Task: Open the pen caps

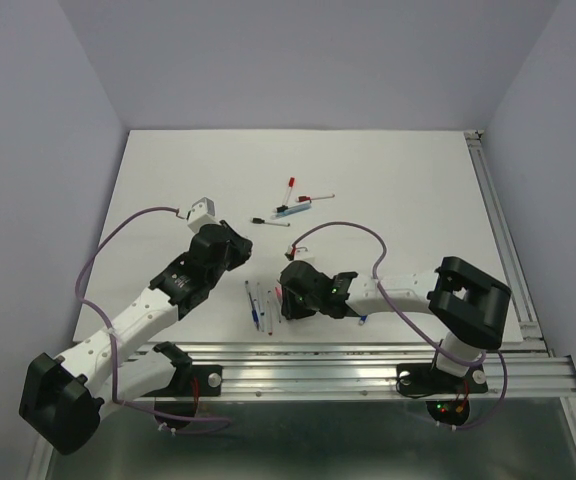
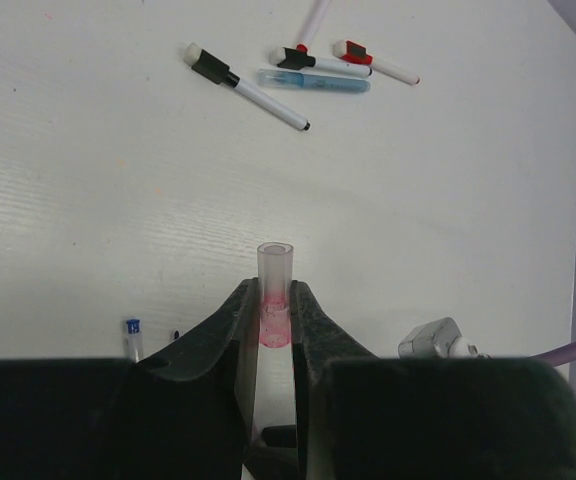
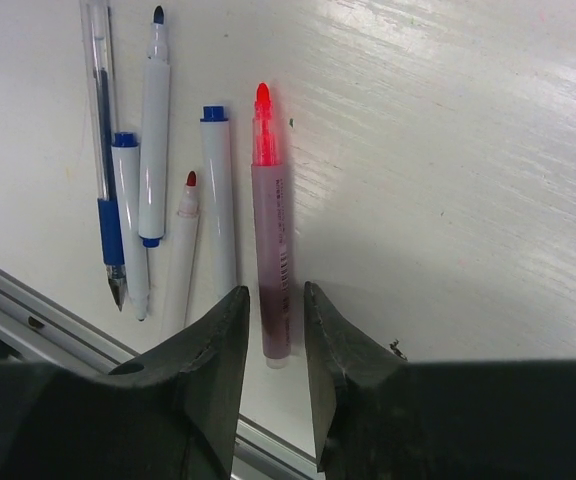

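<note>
The left gripper (image 2: 275, 312) is pinched tight on a pink cap (image 2: 275, 262), held clear of the table (image 2: 88, 200), probably to keep it away from its pen. The right gripper (image 3: 276, 295) straddles the bare-tipped pink barrel (image 3: 270, 220), jaws slightly wider than it and apparently not clamping. The cap is stubby and translucent, with a clear mouth and pink base. At 12 o'clock lie a black cap (image 2: 209, 66) and a red cap (image 2: 353, 49), both on their markers.

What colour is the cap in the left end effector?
The cap is clear pink; left wrist view.

Several pens (image 3: 218, 200) lie side by side near the rail (image 3: 8, 300); a pink highlighter (image 3: 271, 250) beside them.
</note>
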Available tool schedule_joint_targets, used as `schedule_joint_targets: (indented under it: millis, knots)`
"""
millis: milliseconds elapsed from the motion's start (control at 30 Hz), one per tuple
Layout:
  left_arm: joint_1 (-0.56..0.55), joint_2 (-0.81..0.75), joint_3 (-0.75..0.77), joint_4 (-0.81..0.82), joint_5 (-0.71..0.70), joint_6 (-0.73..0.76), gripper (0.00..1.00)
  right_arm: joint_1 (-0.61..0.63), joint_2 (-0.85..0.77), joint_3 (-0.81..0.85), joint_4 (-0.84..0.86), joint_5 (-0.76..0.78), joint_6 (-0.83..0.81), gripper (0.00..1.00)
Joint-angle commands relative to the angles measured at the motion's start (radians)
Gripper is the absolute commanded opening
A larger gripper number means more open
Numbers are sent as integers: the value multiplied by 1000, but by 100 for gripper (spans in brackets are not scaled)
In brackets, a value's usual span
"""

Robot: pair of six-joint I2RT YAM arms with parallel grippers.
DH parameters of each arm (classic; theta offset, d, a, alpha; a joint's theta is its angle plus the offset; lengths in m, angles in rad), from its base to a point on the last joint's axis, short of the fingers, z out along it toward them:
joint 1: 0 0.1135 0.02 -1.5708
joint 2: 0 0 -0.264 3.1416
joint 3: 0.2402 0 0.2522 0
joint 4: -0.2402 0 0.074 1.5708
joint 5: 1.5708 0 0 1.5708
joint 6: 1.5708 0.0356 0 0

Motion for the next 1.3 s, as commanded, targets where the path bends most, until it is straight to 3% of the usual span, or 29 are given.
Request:
schedule_joint_targets:
  millis: [0,500,767,833,900,967,1000,1267]
  knots:
    - [3,-13,25,5,-19,22,0,-1,1,54,-5,-2,-2,35]
    - [3,6,42,16,31,33,0,1,-68,38,54,-82,-22,36]
    - [3,29,54,28,91,42,0,-1,-140,21,18,-22,7,39]
    - [3,38,56,37,122,50,0,1,-184,2,-16,35,38,46]
    - [3,50,56,48,149,54,0,-1,-220,-13,-48,113,69,58]
    - [3,65,51,74,205,62,0,1,-278,-33,-122,168,124,80]
    - [1,71,44,105,224,67,0,-1,-298,-38,-151,215,165,100]
    - [-84,185,64,155,327,120,0,-1,-514,-108,-470,470,406,100]
